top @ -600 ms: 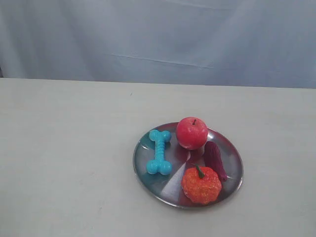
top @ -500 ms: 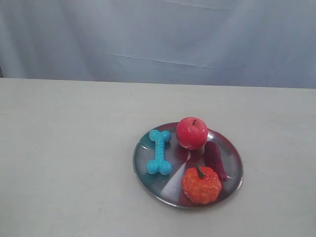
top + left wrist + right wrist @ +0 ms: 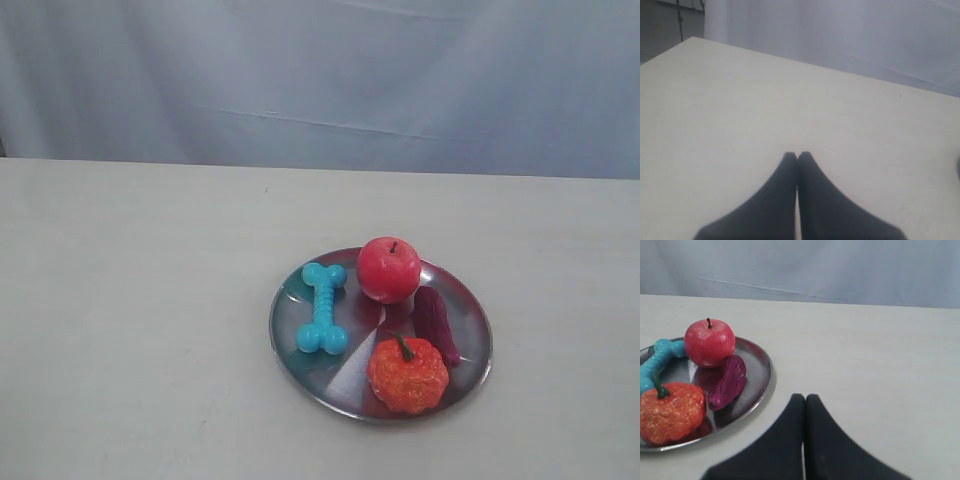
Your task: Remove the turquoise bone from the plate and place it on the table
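Observation:
The turquoise bone (image 3: 323, 308) lies on the left part of the silver plate (image 3: 300, 365), which rests on the off-white table (image 3: 130, 300). In the right wrist view the bone (image 3: 657, 362) shows partly behind the pumpkin, on the plate (image 3: 762, 372). My right gripper (image 3: 805, 397) is shut and empty, over bare table beside the plate's rim. My left gripper (image 3: 797, 154) is shut and empty too, above bare table with only a sliver of the plate in its view. Neither gripper appears in the exterior view.
A red apple (image 3: 389, 268), a purple vegetable (image 3: 434, 322) and an orange pumpkin (image 3: 408, 373) share the plate with the bone. A pale blue cloth backdrop (image 3: 320, 80) hangs behind the table's far edge.

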Action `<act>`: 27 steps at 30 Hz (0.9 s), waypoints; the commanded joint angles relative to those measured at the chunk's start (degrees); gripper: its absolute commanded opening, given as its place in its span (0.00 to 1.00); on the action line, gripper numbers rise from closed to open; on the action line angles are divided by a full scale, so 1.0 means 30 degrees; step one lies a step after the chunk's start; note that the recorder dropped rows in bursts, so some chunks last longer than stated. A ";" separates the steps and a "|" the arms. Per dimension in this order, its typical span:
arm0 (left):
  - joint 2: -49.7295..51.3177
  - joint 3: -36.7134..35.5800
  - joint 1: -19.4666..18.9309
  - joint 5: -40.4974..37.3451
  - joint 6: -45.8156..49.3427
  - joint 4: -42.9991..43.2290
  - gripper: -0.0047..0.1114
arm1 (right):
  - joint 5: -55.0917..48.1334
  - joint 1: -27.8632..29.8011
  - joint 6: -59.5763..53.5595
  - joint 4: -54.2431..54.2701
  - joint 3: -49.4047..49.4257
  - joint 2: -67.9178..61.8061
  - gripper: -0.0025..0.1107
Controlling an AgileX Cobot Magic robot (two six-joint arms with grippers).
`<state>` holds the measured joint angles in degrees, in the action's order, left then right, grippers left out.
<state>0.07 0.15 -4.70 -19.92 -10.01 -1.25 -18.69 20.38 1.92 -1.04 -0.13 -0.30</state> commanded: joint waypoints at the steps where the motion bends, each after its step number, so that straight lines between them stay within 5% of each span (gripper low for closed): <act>1: -0.0025 -0.0049 0.0094 0.0098 -0.0074 -0.0080 0.04 | 0.3259 0.0008 -0.0153 -0.0642 0.0042 0.0100 0.02; 21: -0.0025 -0.0049 0.0094 0.0098 -0.0074 -0.0080 0.04 | 2.2091 0.0008 -0.1606 -0.0621 0.0042 0.0100 0.02; 27: -0.0025 -0.0049 0.0094 0.0098 -0.0074 -0.0080 0.04 | 2.4777 0.0008 1.2147 -0.0621 0.0042 0.0100 0.02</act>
<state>0.07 0.15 -4.70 -19.92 -10.01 -1.25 54.36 20.38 18.55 -2.63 -0.13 -0.20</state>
